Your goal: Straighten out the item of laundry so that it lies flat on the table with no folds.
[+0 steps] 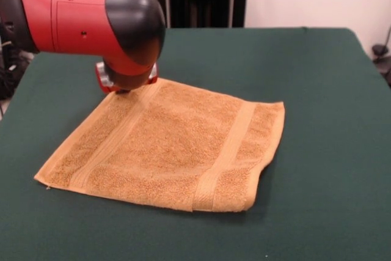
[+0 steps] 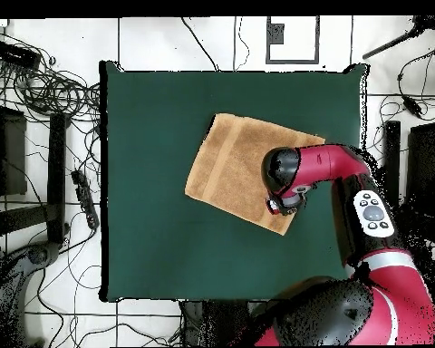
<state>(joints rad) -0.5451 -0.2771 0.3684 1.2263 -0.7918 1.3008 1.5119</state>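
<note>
The orange-tan towel [image 1: 177,145] lies spread on the dark green table [image 1: 317,90], turned like a diamond, with two paler bands across it. Its near right corner [image 1: 235,197] looks thick and doubled over. My gripper [image 1: 124,88] is down at the towel's far left corner, mostly hidden under the red and black wrist, so I cannot tell its state. In the overhead view the towel [image 2: 228,168] lies right of the table's [image 2: 149,227] middle and the gripper [image 2: 278,207] sits over the towel corner nearest the robot's base.
The red arm [image 1: 79,19] reaches in from the upper left of the front view. The table's edges lie well away from the towel. Cables and stands [image 2: 49,91] lie on the floor around the table.
</note>
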